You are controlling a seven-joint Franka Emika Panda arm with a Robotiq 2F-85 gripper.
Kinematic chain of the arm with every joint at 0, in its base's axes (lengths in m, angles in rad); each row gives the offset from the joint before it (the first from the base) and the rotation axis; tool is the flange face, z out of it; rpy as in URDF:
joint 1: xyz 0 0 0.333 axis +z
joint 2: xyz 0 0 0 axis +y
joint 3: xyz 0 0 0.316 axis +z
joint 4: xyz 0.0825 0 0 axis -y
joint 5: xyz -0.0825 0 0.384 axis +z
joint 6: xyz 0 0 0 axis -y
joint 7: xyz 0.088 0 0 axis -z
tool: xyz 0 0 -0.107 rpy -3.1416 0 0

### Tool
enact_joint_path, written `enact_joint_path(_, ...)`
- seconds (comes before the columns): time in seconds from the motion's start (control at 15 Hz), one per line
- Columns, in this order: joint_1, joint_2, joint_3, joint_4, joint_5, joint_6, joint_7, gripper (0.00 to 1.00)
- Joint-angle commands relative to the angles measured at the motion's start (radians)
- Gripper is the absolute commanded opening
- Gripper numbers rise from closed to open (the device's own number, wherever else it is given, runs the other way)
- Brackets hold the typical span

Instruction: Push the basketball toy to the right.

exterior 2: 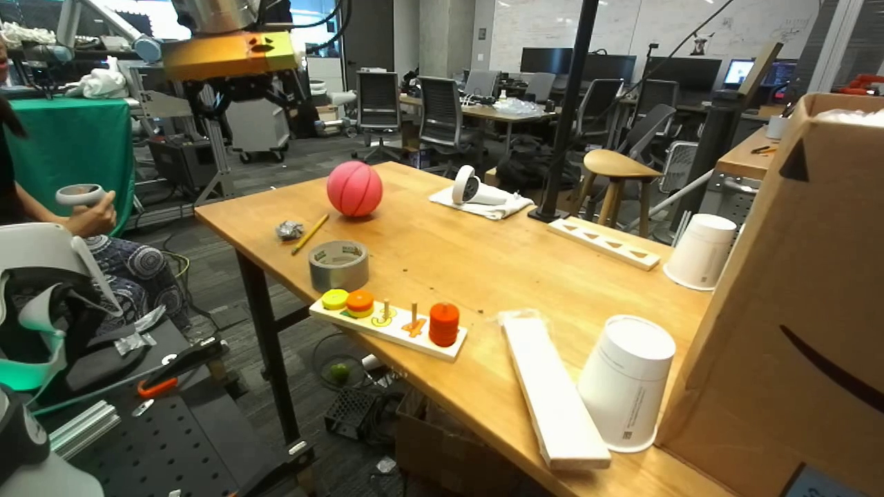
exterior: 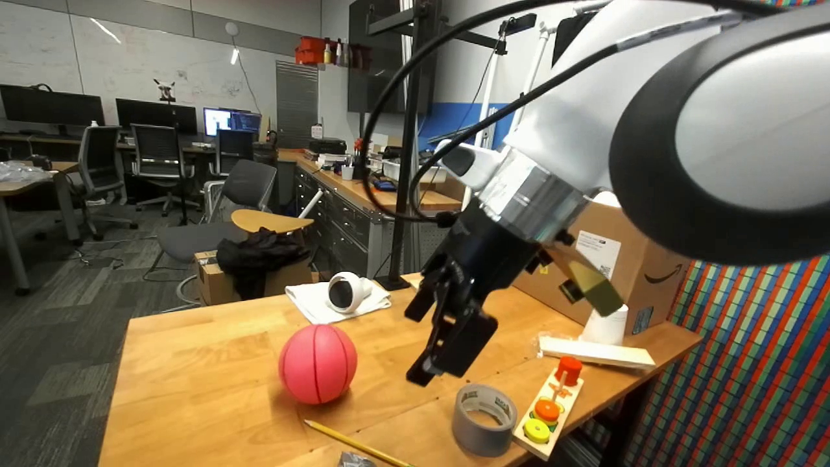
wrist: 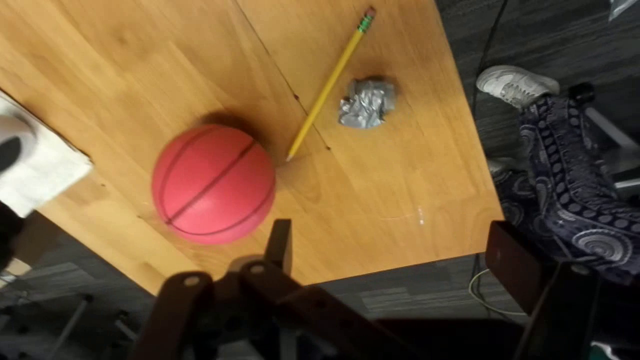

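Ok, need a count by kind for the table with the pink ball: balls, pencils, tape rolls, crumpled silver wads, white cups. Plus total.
Ball: 1
Pencil: 1
Tape roll: 1
Silver wad: 1
White cups: 2
Total: 6

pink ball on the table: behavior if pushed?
The pink ball will likely roll, not slide: it's round on a flat tabletop. With no raised rim visible, it may roll off. Its matte skin probably isn't slippery.

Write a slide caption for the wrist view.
Wrist view: open gripper in the foreground; pink basketball toy, yellow pencil and crumpled silver wad on the wooden table.
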Motion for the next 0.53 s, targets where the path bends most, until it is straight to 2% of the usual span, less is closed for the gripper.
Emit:
enact_joint_path(0.0,0.129,0.149,0.008,0.037,0.045,0.144,-0.082,1.0)
enact_joint_path(0.2,0.192,0.248,0.001,0.094,0.031,0.193,-0.121,1.0)
enact_joint_path(0.4,0.202,0.325,0.004,0.155,0.031,0.207,-0.181,1.0)
enact_joint_path(0.47,0.217,0.351,-0.017,0.18,0.021,0.206,-0.194,1.0)
